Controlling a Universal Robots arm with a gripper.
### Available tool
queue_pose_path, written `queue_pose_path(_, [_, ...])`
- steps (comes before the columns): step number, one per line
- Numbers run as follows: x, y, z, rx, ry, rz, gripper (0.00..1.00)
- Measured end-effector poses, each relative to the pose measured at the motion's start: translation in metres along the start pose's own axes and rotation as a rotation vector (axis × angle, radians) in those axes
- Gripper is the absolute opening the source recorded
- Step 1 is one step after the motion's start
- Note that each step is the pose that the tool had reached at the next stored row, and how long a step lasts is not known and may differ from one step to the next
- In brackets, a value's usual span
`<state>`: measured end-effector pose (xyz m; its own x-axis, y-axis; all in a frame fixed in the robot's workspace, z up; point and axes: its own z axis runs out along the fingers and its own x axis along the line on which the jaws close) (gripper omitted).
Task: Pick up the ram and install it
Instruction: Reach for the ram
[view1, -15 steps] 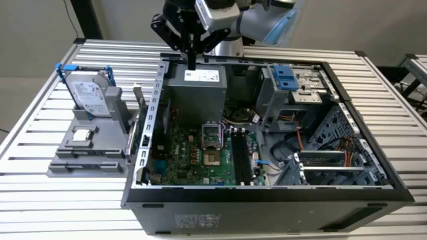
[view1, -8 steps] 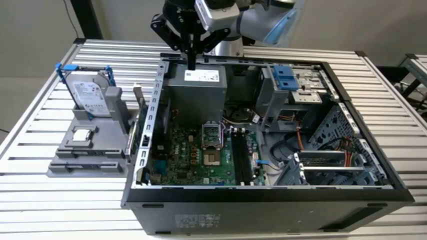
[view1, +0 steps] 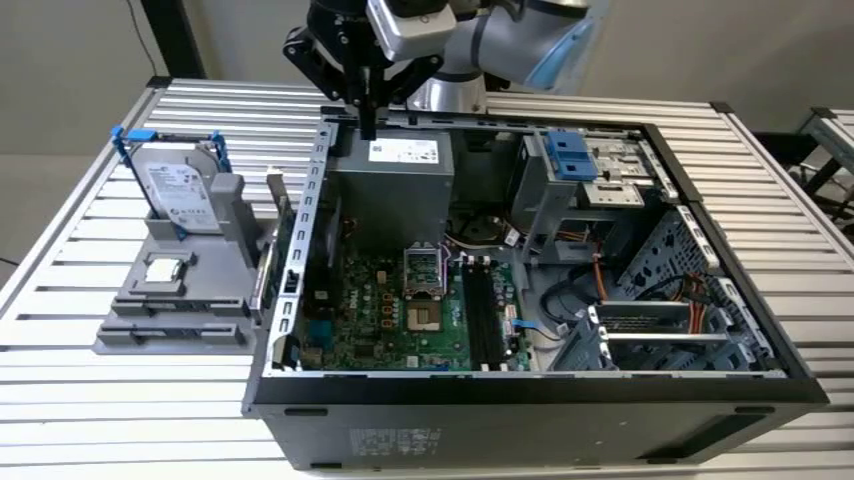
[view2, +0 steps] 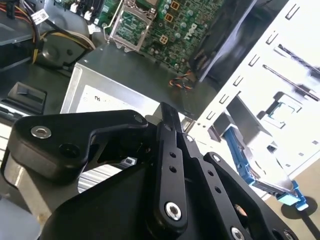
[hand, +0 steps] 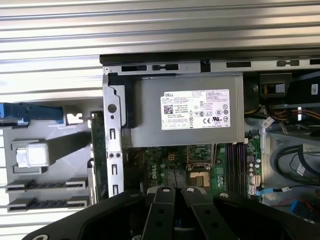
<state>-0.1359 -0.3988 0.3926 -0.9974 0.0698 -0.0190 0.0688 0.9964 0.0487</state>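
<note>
Jaws, apparently closed, hang over power supply (hand: 150, 112), case wall (hand: 113, 145) alongside.

From my console I read a black tool (view1: 367, 118), a silver desk (view1: 120, 410) striped with ribs, a dark grey computer case (view1: 534, 405), a green motherboard (view1: 387, 320), a grey power supply (view1: 394, 190) with a white label (view1: 403, 151), a silver hard drive (view1: 176, 190) with blue rails (view1: 120, 140), and a grey holder (view1: 174, 320).

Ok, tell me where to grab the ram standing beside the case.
Take the ram by its upper long edge near mid-length, fingers on its two flat faces, coming down. It stands on edge between the grey holder and the case wall, so only the top looks free.
</note>
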Motion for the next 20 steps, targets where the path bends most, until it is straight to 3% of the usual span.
queue_pose_path(20, [0.0423,-0.0029,-0.0009,-0.0002,0.0004,-0.009,0.00])
